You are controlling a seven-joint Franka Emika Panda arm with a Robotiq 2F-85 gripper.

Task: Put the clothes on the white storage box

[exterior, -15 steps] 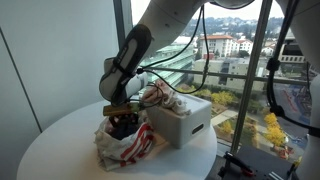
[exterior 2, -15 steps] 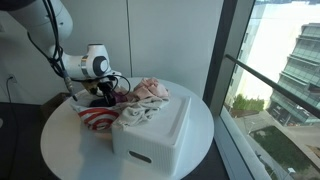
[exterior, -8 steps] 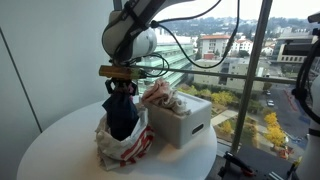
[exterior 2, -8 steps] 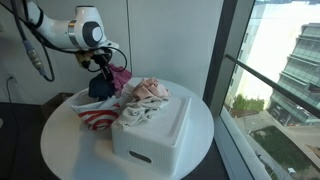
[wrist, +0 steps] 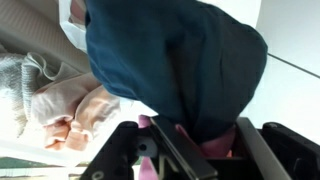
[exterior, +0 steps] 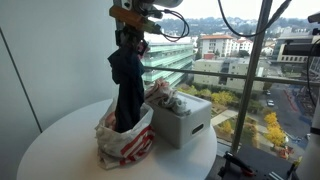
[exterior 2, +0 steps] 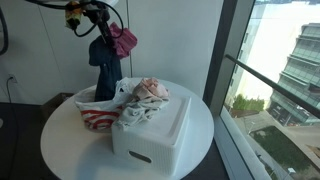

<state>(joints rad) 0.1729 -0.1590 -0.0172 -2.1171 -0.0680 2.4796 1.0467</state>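
Observation:
My gripper [exterior: 131, 32] is high above the table, shut on a dark blue garment [exterior: 126, 85] together with a pink cloth [exterior 2: 124, 40]. The blue garment hangs down in a long fold, its lower end still in the red-and-white striped bag [exterior: 128, 145]. It also hangs in the other exterior view [exterior 2: 106, 68] above the bag [exterior 2: 96, 116]. The white storage box [exterior: 183, 122] stands beside the bag with pale pink and cream clothes [exterior: 165, 97] piled on its near end; box [exterior 2: 152, 138] and pile [exterior 2: 147, 97] show too. In the wrist view the blue garment [wrist: 170, 60] fills the frame between the jaws [wrist: 190, 140].
Everything stands on a round white table [exterior: 60, 150] next to a floor-to-ceiling window [exterior 2: 270, 70]. A white wall is behind the table. The table edge [exterior 2: 60, 165] lies close around the bag and box.
My gripper has risen from inside the bag to well above the table, pulling the dark blue garment and pink cloth up with it so the garment now hangs stretched out.

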